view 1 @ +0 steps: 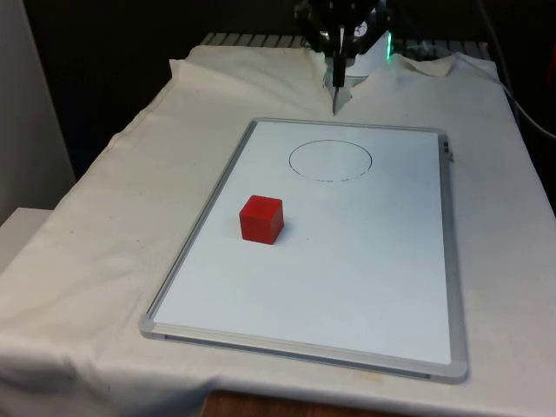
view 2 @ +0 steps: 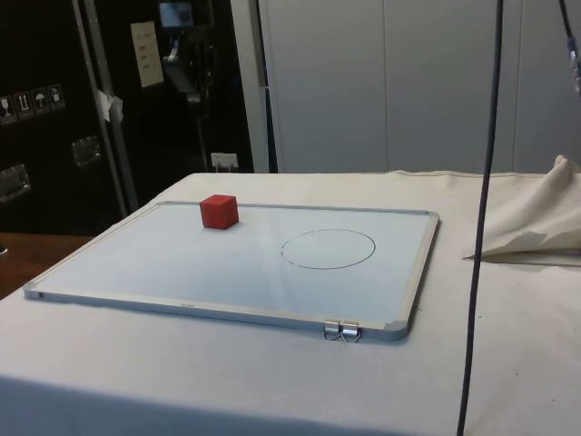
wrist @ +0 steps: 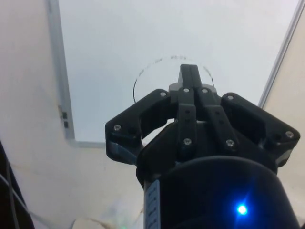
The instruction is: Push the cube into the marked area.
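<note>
The tabletop (view 1: 95, 243) carries a whiteboard (view 1: 365, 287) lying flat. A circle (view 1: 330, 161) is drawn near the whiteboard's far edge; this is the marked area. The red cube (view 1: 261, 218) rests on the whiteboard near its long edge on the front view's left, well apart from the circle and outside it. The tool (view 1: 336, 97) hangs above the tabletop just beyond the whiteboard's far edge, fingers together, touching nothing. Judgement: the push has not started; the full travel into the circle remains.
</note>
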### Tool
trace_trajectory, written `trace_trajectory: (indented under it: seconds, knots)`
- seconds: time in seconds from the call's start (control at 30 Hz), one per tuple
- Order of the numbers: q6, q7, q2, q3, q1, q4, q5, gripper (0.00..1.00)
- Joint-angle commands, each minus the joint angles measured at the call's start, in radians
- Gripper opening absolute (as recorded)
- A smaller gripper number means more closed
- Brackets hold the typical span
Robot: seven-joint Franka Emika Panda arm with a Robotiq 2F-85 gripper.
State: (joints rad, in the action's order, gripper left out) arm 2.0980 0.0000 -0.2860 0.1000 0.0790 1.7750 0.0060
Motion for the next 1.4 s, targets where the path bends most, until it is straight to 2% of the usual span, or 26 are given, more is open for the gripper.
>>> trace_trajectory:
  seconds: [0.0,0.1,0.13,0.2,0.37,0.43,0.47,0.5,0.77,0.8,0.83,1.07,1.1,1.13,1.37]
  knots:
    - [0.006,-0.003,-0.022,-0.002,-0.003,-0.019,0.01,0.0]
    - [0.025,-0.009,-0.061,0.0,-0.006,-0.043,0.015,0.0]
    - [0.026,-0.003,-0.051,0.002,-0.001,-0.033,0.006,0.0]
    - [0.041,-0.015,-0.104,0.003,-0.009,-0.074,0.019,0.0]
    - [0.06,-0.028,-0.169,0.012,-0.016,-0.126,0.025,0.0]
    - [0.071,-0.047,-0.207,0.021,-0.023,-0.152,0.035,0.0]
    - [0.063,-0.034,-0.195,0.024,-0.013,-0.146,0.024,0.0]
    - [0.073,-0.054,-0.216,0.025,-0.024,-0.159,0.039,0.0]
    - [0.114,-0.118,-0.3,0.061,-0.037,-0.212,0.078,0.0]
    - [0.107,-0.108,-0.288,0.067,-0.027,-0.204,0.07,0.0]
    - [0.119,-0.125,-0.309,0.065,-0.038,-0.218,0.083,0.0]
    - [0.153,-0.174,-0.395,0.091,-0.046,-0.285,0.118,0.0]
    - [0.151,-0.168,-0.388,0.098,-0.039,-0.278,0.113,0.0]
    - [0.156,-0.178,-0.407,0.093,-0.047,-0.296,0.121,0.0]
    - [0.175,-0.202,-0.5,0.102,-0.055,-0.385,0.139,0.0]
